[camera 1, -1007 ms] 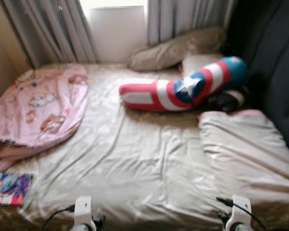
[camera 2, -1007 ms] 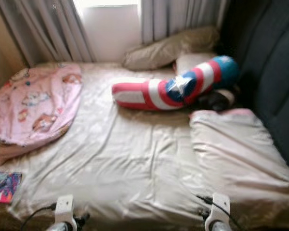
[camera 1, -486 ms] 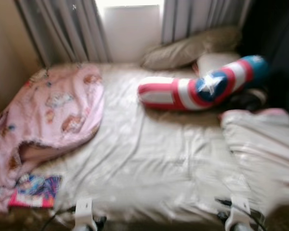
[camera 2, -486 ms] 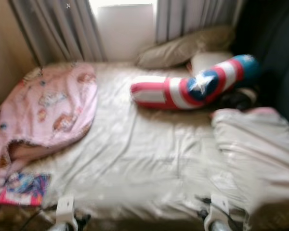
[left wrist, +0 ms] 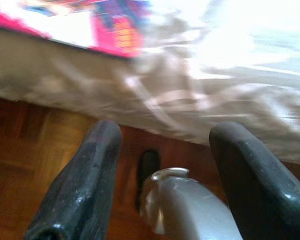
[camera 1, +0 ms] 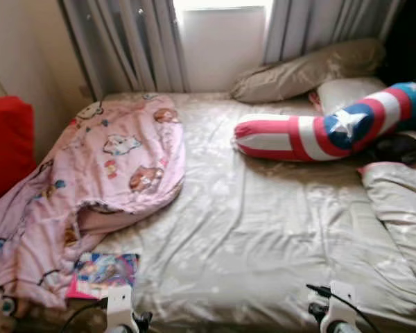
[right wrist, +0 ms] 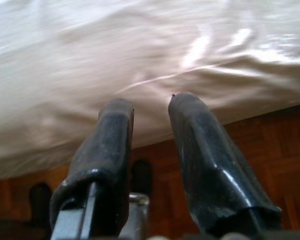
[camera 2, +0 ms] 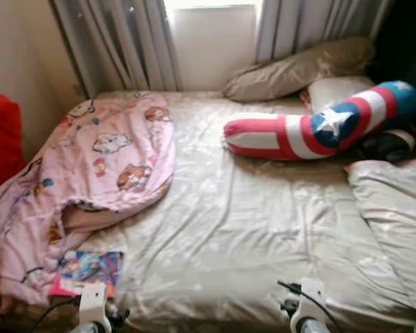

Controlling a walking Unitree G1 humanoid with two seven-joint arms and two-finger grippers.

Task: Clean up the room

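Both claws, left claw (left wrist: 160, 185) and right claw (right wrist: 150, 170), were open and empty; you faced the bed (camera 1: 263, 236), so next pick up the pink blanket (camera 1: 118, 166).

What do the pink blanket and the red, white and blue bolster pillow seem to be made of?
The pink blanket looks like thin, soft printed cloth with a matte finish: it crumples into loose folds and carries cartoon prints. The bolster pillow looks like stuffed, plush-like fabric: rounded, bent, with striped bands and a star. The exact fibres cannot be told.
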